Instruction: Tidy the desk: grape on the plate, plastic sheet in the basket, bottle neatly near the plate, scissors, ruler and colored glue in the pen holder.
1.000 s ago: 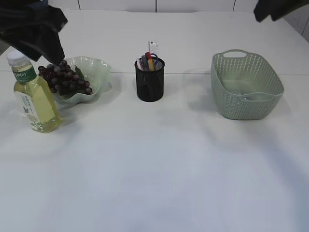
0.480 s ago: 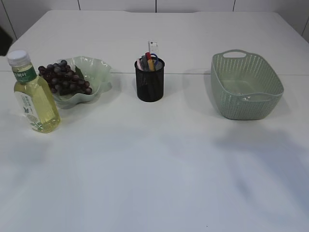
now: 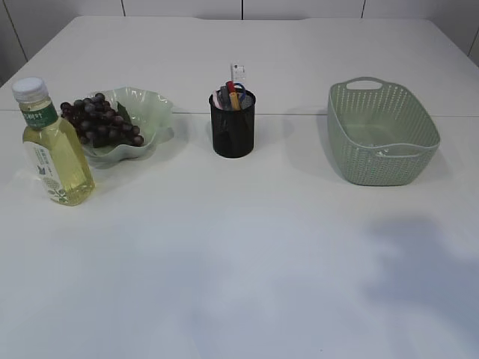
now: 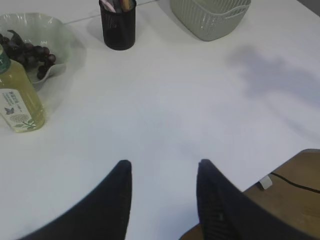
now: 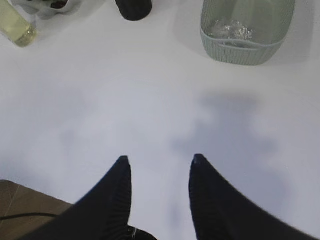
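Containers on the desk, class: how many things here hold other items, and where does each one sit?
3. The plate with grapes sits at left, the pen holder in the middle, and the basket at right, holding crumpled plastic sheet. The holder's contents are partly hidden.

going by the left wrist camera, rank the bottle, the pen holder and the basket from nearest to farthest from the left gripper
Measured from the left gripper, open and empty at the bottom edge:
1. Bottle, far left, beside the plate.
2. Pen holder, top, left of centre.
3. Basket, top, right of centre.
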